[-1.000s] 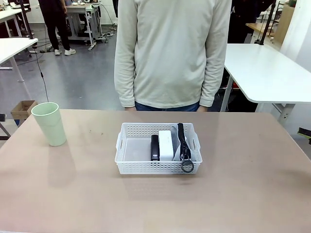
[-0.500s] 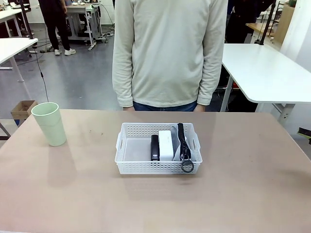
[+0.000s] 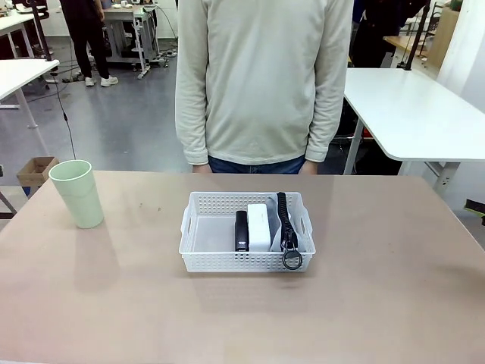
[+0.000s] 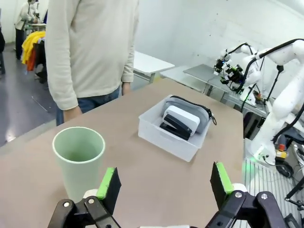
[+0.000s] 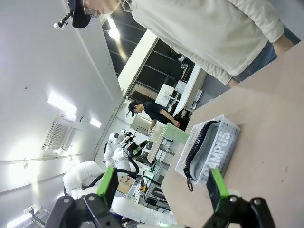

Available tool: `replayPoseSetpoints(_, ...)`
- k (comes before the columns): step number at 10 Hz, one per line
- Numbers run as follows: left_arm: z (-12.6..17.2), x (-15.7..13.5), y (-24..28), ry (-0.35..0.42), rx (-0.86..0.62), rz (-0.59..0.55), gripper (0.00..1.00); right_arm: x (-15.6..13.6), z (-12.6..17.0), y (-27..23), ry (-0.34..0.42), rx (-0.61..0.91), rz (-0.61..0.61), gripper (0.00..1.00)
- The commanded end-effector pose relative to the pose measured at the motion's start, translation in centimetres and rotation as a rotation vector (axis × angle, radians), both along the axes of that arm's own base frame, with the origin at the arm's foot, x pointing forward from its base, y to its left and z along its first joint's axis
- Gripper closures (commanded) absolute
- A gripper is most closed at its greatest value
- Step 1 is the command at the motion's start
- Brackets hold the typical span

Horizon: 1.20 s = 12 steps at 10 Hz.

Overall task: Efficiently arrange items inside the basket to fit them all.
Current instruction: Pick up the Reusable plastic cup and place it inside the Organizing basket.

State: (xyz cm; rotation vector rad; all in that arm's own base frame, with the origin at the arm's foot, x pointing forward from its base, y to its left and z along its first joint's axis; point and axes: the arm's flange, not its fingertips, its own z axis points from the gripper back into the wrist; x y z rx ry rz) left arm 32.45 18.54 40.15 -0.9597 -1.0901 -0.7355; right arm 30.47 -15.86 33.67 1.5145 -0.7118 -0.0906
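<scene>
**Packing the basket: three items in, the cup left outside**

We see the basket (image 3: 227,260) in the middle of the table (image 3: 379,303), its long side facing us. Three items are pushed together in its right half. The pouch (image 5: 216,151) stands on edge along the right wall, its black strap hanging over the front rim. The white box (image 3: 258,226) lies just beside it, and the stapler (image 3: 241,230) lies against the box's other side. We judge they are packed this tightly so that the left half of the floor stays bare. That open patch looks like the room kept for the last item.

The last item is the green cup (image 3: 77,193). It stands upright near the table's left edge, well apart from the basket.

Our left gripper (image 4: 164,180) hangs above the table with its jaws spread wide and nothing between them. The cup is close in front of one of its fingers. Our right gripper (image 5: 161,185) is likewise spread and empty, looking across at the basket from the side.

The person (image 3: 265,76) stands at the far edge with arms down, touching nothing. We reckon the cup falls to the left arm, being nearest it.
</scene>
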Motion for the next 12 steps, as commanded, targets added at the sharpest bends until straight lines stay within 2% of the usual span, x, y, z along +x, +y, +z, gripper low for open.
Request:
replayPoseSetpoints(1, -1.7, 0.4, -0.5, -0.129, 0.043, 0.113, 0.0, -0.4, 0.3, -0.1, -0.001, 0.001, 0.013, 0.0)
replayPoseSetpoints(2, -3.0, 1.0, -0.4, -0.209, 0.099, 0.105, 0.0, -0.4, 0.3, -0.1, -0.001, 0.001, 0.013, 0.0)
replayPoseSetpoints(4, -4.8, 1.9, -0.5, -0.267, 0.203, 0.093, 0.0, -0.4, 0.3, -0.1, -0.001, 0.001, 0.013, 0.0)
replayPoseSetpoints(6, -6.7, 3.3, -1.5, -0.236, 0.315, 0.072, 0.0, -0.4, 0.3, -0.1, -0.001, 0.001, 0.013, 0.0)
replayPoseSetpoints(8, -8.3, 5.2, -2.6, -0.235, 0.416, 0.17, 0.0, -0.4, 0.3, -0.1, -0.001, 0.001, 0.013, 0.0)
replayPoseSetpoints(12, -12.2, 7.9, -4.0, -0.189, 0.552, 0.168, 0.0, -0.4, 0.3, -0.1, -0.001, 0.001, 0.013, 0.0)
